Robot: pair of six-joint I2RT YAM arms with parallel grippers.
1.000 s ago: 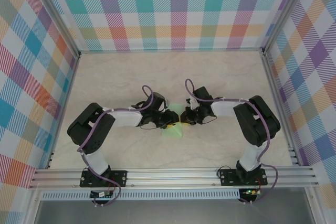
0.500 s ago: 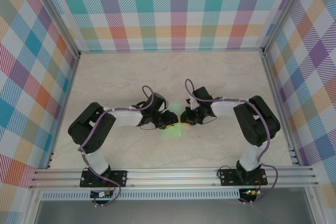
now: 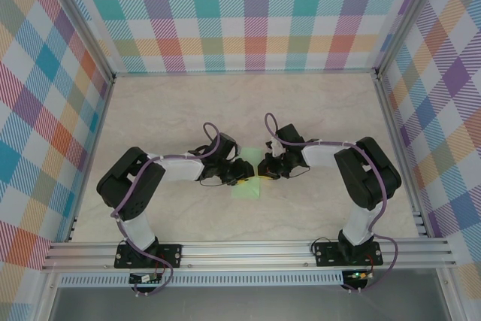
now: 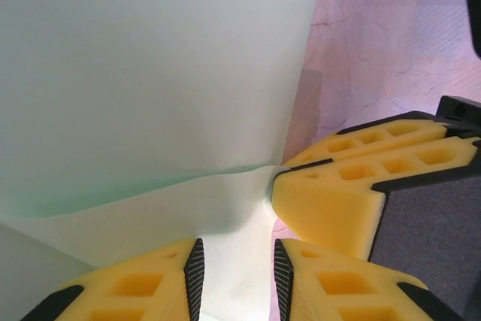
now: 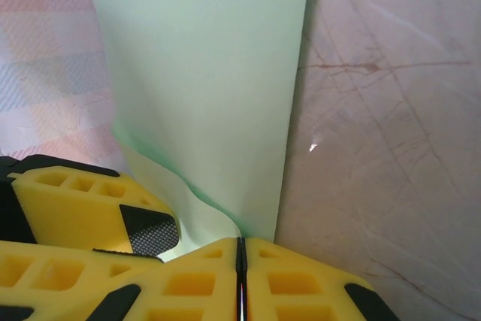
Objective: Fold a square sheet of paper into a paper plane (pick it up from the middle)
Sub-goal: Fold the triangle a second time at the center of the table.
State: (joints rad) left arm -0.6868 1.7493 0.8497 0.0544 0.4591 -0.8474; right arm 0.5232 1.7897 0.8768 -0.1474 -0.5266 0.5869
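Both jaws of the right gripper (image 5: pixel 240 264) are pressing together on a lifted edge of the green sheet of paper (image 5: pixel 203 73); the left gripper (image 4: pixel 238 272), jaws slightly apart, is straddling the raised fold, the sheet lying mid-worktop (image 3: pixel 323 110).

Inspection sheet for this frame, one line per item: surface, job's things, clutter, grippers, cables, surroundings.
Surface: pale marbled table, flat, no spills seen.
Job's things: one pale green sheet of paper lying near the front middle, under both grippers, with a flap lifted.
Clutter: nothing seen.
Grippers: left gripper has its jaws apart, with the sheet showing in the gap. The right gripper is shut, apparently pinching the sheet's edge.
Cables: purple cables loop along both arms, clear of the paper.
Surroundings: plaid walls on three sides, metal rail along the near edge.
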